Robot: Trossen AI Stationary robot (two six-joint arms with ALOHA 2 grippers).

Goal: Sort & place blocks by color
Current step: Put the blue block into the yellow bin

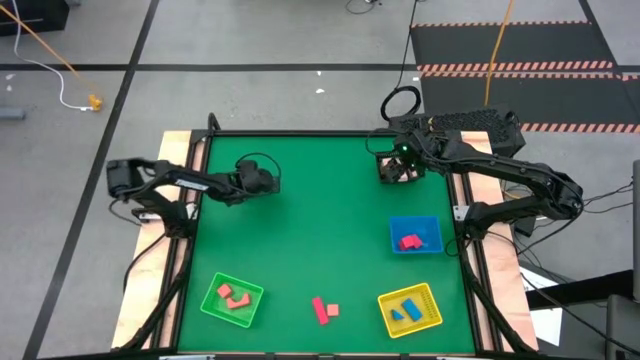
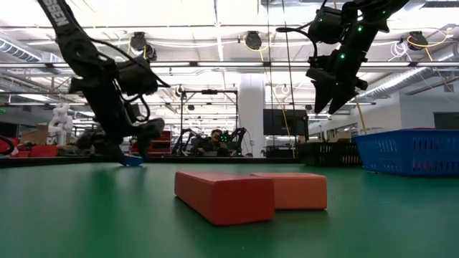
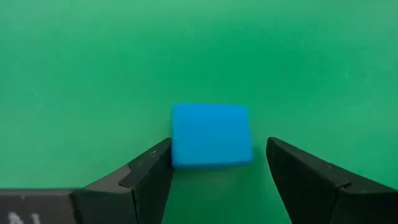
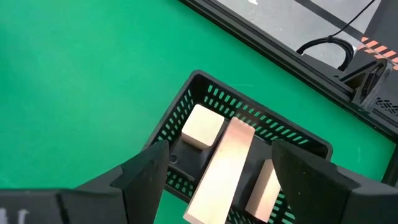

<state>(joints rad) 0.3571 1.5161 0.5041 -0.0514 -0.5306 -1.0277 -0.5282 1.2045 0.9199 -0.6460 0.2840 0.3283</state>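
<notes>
while both arms hang over the far half of the green table [image 1: 300, 230], four containers counted: green tray [image 1: 231, 300] near left, yellow tray [image 1: 410, 310] near right, blue tray [image 1: 415, 235] at right mid-table, black mesh basket [image 4: 249, 118] at far right.

contents, per container:
- green tray: two pink blocks [image 1: 233, 295], side by side.
- yellow tray: two blue blocks [image 1: 406, 311], one a short bar, one smaller.
- blue tray: one red block [image 1: 408, 242]; possibly two pieces touching, cannot tell.
- black mesh basket: three cream blocks [image 4: 221, 165], namely one cube, one long bar tilted across the middle, one more piece beside it partly hidden behind a finger.

loose on the table: two blocks between the green and yellow trays, near edge, namely one red bar [image 2: 224, 195] and one pink block [image 2: 297, 190] touching its side. one further blue cube [image 3: 211, 135] flat on the table at far left.

left gripper [image 3: 217, 171]: low over the table at far left, jaws spread wide, astride the blue cube; one finger [image 3: 149, 174] just beside or touching the cube edge, the other clear of it. nothing gripped.

right gripper [image 4: 217, 180]: raised above the black mesh basket at far right, jaws spread wide, nothing held; long cream bar visible between the fingers, lying in the basket below.
</notes>
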